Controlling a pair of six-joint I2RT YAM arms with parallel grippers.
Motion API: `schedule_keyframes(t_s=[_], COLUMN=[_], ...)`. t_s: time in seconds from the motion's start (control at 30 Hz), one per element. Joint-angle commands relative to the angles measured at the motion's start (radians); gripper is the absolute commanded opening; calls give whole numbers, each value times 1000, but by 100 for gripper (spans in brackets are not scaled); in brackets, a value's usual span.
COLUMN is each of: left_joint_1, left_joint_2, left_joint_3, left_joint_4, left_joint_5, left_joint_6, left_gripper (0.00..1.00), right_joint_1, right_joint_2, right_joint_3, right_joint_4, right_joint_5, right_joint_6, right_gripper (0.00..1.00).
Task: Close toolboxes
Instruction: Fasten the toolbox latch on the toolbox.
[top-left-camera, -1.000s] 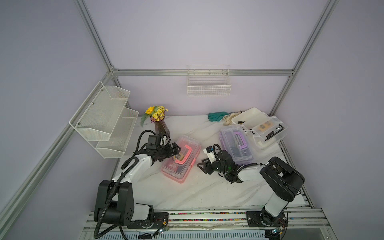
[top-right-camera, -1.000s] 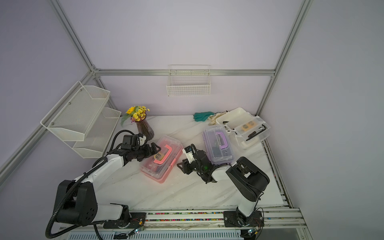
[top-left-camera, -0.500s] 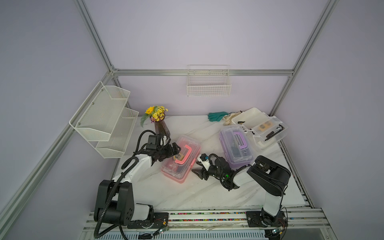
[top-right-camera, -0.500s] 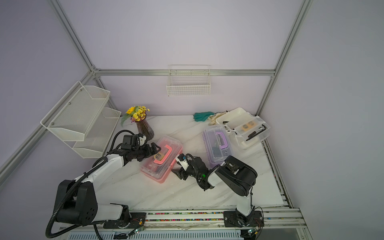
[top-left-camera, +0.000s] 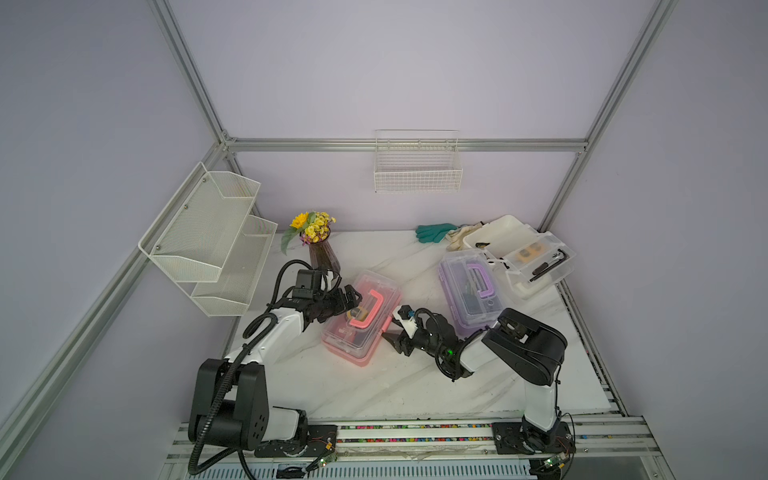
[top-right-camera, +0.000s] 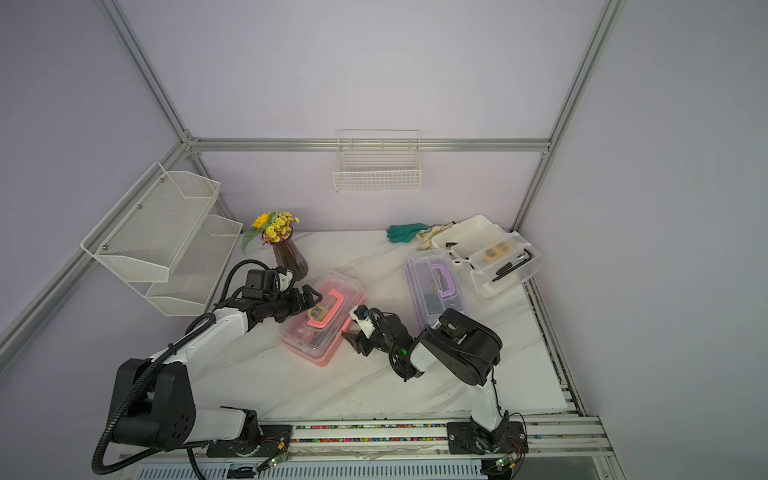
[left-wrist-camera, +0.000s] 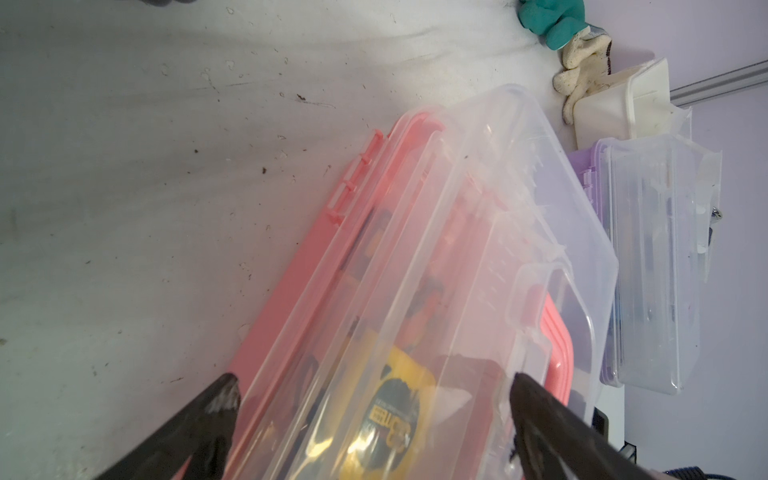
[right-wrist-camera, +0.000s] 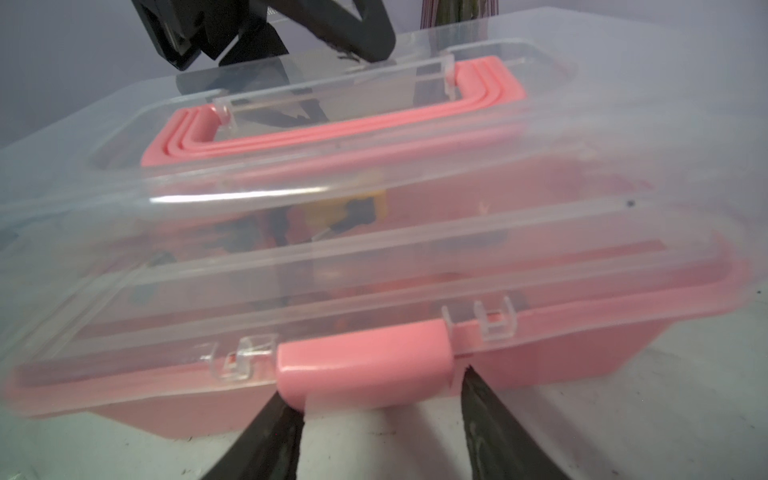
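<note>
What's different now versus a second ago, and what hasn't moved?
The right gripper swung from beside the purple toolbox to the front latch of the pink toolbox, open jaws now at its lower edge. Nothing was grasped or released. The left gripper stayed open at that toolbox's other side; no toolbox moved.

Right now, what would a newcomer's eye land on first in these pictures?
The pink box mid-table, with both arms at it: the left gripper spread open over its top, the right gripper open at its front latch. Next, the white box lying open in the back right corner, just past the purple box.
</note>
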Motion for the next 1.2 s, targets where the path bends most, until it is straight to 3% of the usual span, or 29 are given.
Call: schedule_keyframes(t_s=[0.0,0.37,0.8,1.17], left_joint_1=[-8,-8,-9,-8], left_joint_2=[20,20,21,21], left_joint_3=[-23,-28,-31,-33], left_joint_4=[-32,-24,-20,-17], left_joint_5=[54,56,54,54], left_joint_6=[2,-3,-4,-7], left_gripper=[100,100,100,100], right_joint_1=[9,11,11,11], right_joint_2=[8,-24,-106,-109], right_joint_3=[20,-2,-14,-70], right_joint_4=[83,38,-81,-4], right_joint_5=[30,38,47,53], right_joint_6=[-26,-59,-93,-87], right_gripper=[60,46,46,46])
